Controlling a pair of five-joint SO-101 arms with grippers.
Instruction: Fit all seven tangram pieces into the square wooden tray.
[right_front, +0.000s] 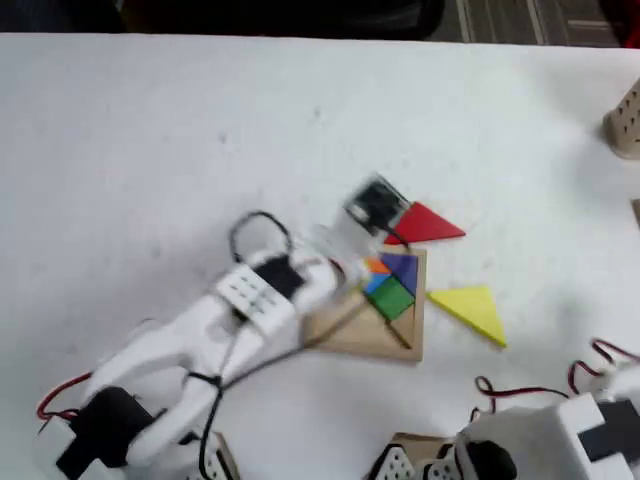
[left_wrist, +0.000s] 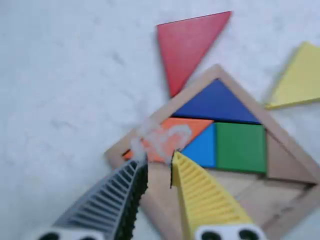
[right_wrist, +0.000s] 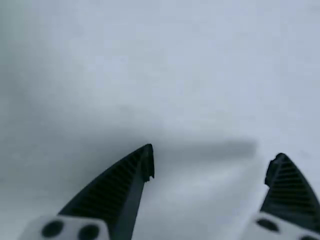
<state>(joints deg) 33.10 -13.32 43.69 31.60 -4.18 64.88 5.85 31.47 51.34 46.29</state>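
Probably light, stiff and slick, the red triangle (left_wrist: 187, 45) beside the tray (left_wrist: 286, 161) wants an edge pinch; left hand (left_wrist: 159, 162) narrow, empty, right hand (right_wrist: 212, 156) wide.

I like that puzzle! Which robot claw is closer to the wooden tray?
Left. The left gripper is over the tray, at its orange piece. The right gripper is above bare table, apart from the tray.

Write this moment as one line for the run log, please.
left gripper open, over orange piece in tray | red triangle, yellow triangle outside tray | right gripper open over table
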